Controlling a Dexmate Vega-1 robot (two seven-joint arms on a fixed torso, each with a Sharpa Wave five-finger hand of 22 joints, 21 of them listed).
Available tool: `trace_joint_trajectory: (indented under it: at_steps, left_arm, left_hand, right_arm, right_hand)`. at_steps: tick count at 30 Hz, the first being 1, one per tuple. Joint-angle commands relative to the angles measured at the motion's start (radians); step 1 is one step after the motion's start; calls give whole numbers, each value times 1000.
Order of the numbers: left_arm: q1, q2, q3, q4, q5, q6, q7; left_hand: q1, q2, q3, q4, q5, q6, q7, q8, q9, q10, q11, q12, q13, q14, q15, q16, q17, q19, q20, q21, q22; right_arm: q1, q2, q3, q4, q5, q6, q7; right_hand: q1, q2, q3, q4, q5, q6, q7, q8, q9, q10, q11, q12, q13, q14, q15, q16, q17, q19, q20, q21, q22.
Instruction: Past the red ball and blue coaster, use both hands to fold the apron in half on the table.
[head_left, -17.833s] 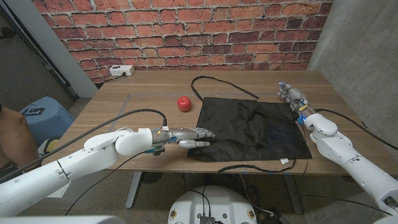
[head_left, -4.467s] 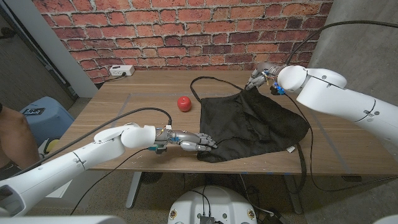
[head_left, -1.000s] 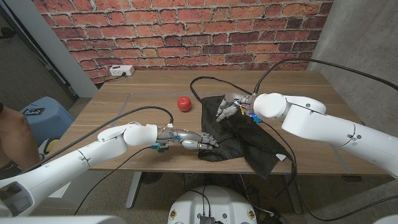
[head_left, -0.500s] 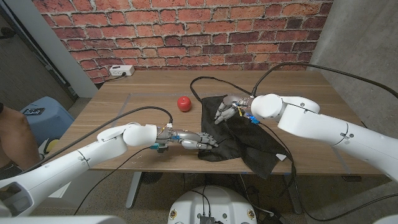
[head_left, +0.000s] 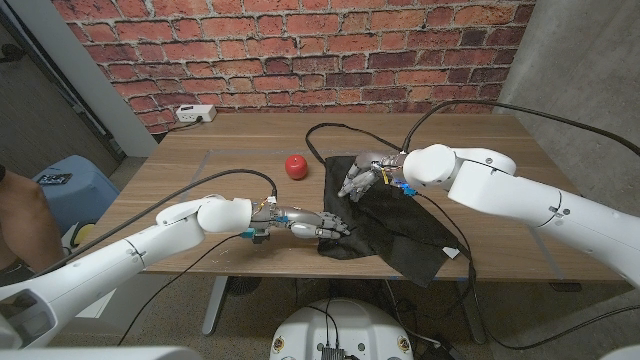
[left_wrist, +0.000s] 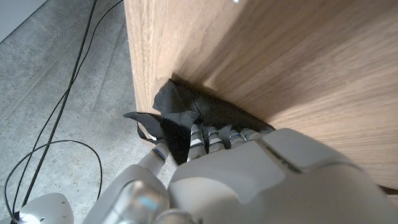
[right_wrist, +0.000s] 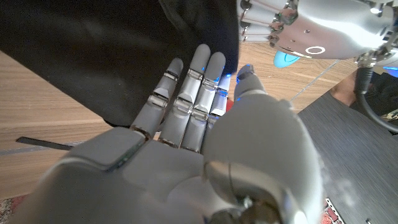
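- Apron (head_left: 395, 215): black cloth, lying on the wooden table (head_left: 200, 185) right of middle, partly doubled over on itself; its near-right part droops past the table's front edge. A strap (head_left: 345, 132) loops out on the far side.
- My left hand (head_left: 315, 225): at the apron's near-left corner by the front edge. The left wrist view shows my fingertips (left_wrist: 205, 132) tucked into a bunched bit of cloth; I judge this a pinning grip, there to anchor that corner while the other side is carried across.
- My right hand (head_left: 362, 175): over the apron's far-left part, fingers held above the fabric on the table. Whether cloth is clamped between them or not I cannot tell; in the right wrist view the fingers (right_wrist: 186, 99) lie straight and close together in front of the black fabric.
- Red ball (head_left: 295, 166): on the table just beyond the apron's left edge, apart from both hands.
- Fold: judged under way, edges not yet aligned.
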Motion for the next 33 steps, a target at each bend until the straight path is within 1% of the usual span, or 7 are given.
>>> trace_joint_trajectory:
  at_steps: [1,3,5,10,25,27,33]
  left_arm:
    - [-11,-6,4,20,-9,-10,-8]
    - [-12,-7,4,22,-11,-10,-8]
    - [-13,-6,3,20,-14,-9,-10]
    - [-15,-1,-1,12,-27,-1,-20]
    - [-17,25,-23,-45,-57,29,-47]
    - [-19,31,-25,-54,-59,34,-56]
    - [-11,53,-38,-83,-74,46,-69]
  left_hand:
    - [-2,7,8,1,-2,2,-3,-4,3,-5,-6,-2,5,-44,-1,-1,3,-143,3,7,3]
    - [-2,7,8,1,-2,3,-3,-4,3,-4,-5,-2,5,-44,-1,-1,3,-143,3,7,3]
    - [-2,7,8,1,-2,3,-3,-4,3,-4,-5,-2,5,-43,-2,0,3,-142,3,7,3]
    - [-1,7,9,1,-1,2,-4,-4,3,-5,-6,-2,5,-43,-2,-1,2,-142,3,7,3]
    - [2,9,15,-2,-1,-3,-6,-6,3,-8,-8,-4,4,-45,-4,-2,2,-139,2,7,3]
    - [3,9,17,-2,-1,-5,-6,-6,3,-9,-8,-4,4,-45,-4,-2,1,-139,1,7,2]
    - [5,10,21,-4,0,-7,-6,-7,3,-10,-7,-4,4,-46,-4,-3,1,-139,1,7,2]
  right_arm:
    - [18,4,16,16,50,32,46]
    - [21,3,23,18,62,45,57]
    - [25,4,25,15,65,42,58]
    - [29,0,29,17,67,52,58]
    - [35,-16,43,24,69,59,60]
    - [34,-17,46,26,70,62,61]
    - [35,-19,50,29,72,60,65]
  right_hand:
    - [-23,-2,-7,8,3,-28,11,-13,-2,0,14,-9,-8,-1,18,-7,-6,0,13,-3,3]
    - [-28,-2,-9,9,4,-39,16,-18,-4,-5,21,-15,-12,-3,26,-11,-10,1,18,-3,3]
    - [-31,-1,-9,9,4,-41,16,-20,-6,-5,21,-17,-15,-6,31,-13,-12,0,20,-3,3]
    - [-30,2,-8,7,6,-44,18,-23,-9,-9,24,-24,-21,-7,31,-14,-13,-1,25,-4,3]
    - [-23,13,-2,-4,9,-48,19,-28,-17,-13,28,-38,-37,-16,38,-15,-12,-5,32,-7,3]
    - [-22,14,-1,-6,8,-47,23,-27,-18,-12,32,-39,-39,-18,39,-15,-11,-5,33,-7,3]
    - [-21,16,-1,-10,8,-46,24,-28,-21,-14,32,-44,-44,-20,41,-15,-11,-4,34,-7,3]
